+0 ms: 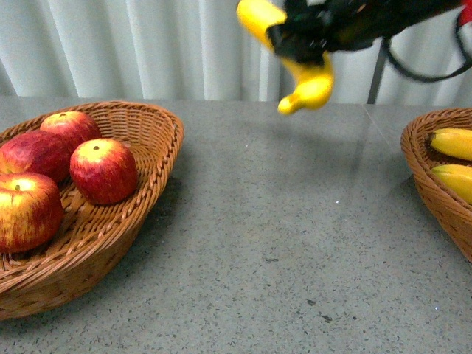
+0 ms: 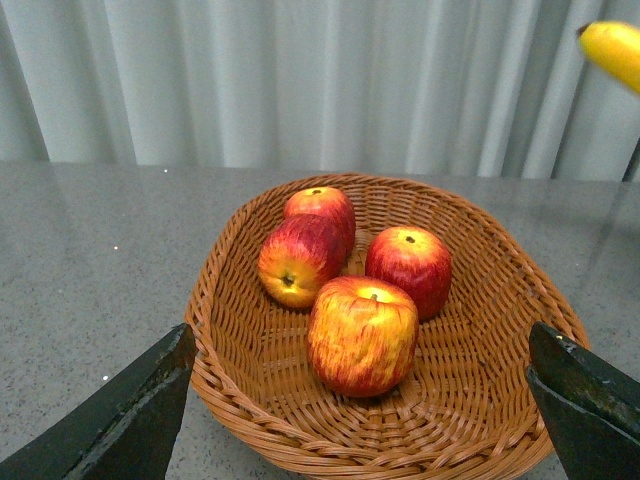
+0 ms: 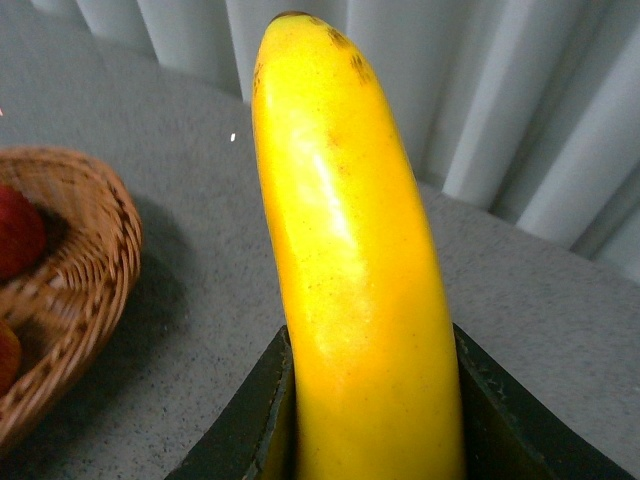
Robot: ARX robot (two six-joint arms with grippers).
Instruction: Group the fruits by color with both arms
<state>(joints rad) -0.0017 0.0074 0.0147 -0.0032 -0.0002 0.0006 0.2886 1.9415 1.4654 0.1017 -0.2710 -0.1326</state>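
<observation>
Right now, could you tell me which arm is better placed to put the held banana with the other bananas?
Right: its gripper already clamps the banana, nearer the banana basket.

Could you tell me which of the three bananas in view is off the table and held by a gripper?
The banana clamped in the right gripper, up in the air; the other two bananas lie in the right-hand basket.

Bright, even light; soft shadow beside left basket (image 1: 147,214); held banana (image 3: 350,300) slightly blurred close-up.
</observation>
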